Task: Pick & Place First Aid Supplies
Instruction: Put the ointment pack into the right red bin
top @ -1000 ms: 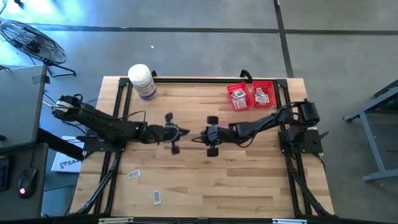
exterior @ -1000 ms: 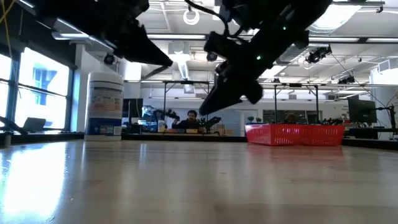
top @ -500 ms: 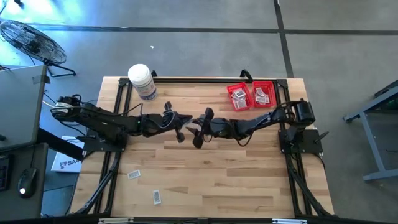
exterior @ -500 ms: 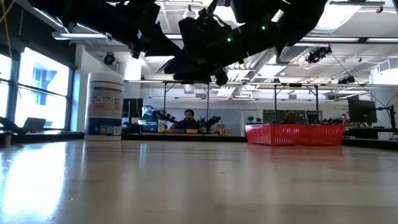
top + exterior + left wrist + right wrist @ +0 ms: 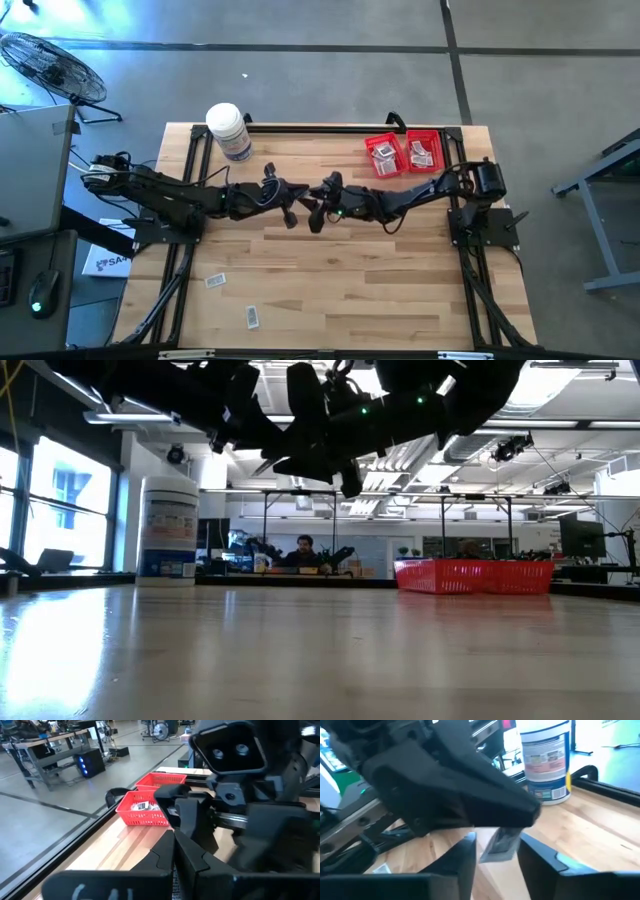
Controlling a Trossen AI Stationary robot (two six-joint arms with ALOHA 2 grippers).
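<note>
A second ago the two grippers hung apart over the middle of the table (image 5: 400,280); they have since closed in tip to tip and shifted a little toward the bottle's (image 5: 229,130) edge of the table, with hardly any change over the last half second. Well in front of the bottle, near the front edge, two loose packets (image 5: 215,281) lie flat and apart from each other. To the right of the bottle and in front of it, the left gripper (image 5: 296,203) hangs above the wood with its fingers pressed together, pinching one packet (image 5: 500,843) by an edge. That packet hangs clear of the table; its long axis runs out from the pinch, its free end points away from the left fingertips, and its flat printed face is turned to the right wrist camera. Just right of it, the right gripper (image 5: 318,205) faces the left one with its fingers (image 5: 465,857) spread to either side of the packet, and a gap shows on each side. Farther right, level with the bottle, two red baskets (image 5: 402,155) stand side by side with more packets inside.
</note>
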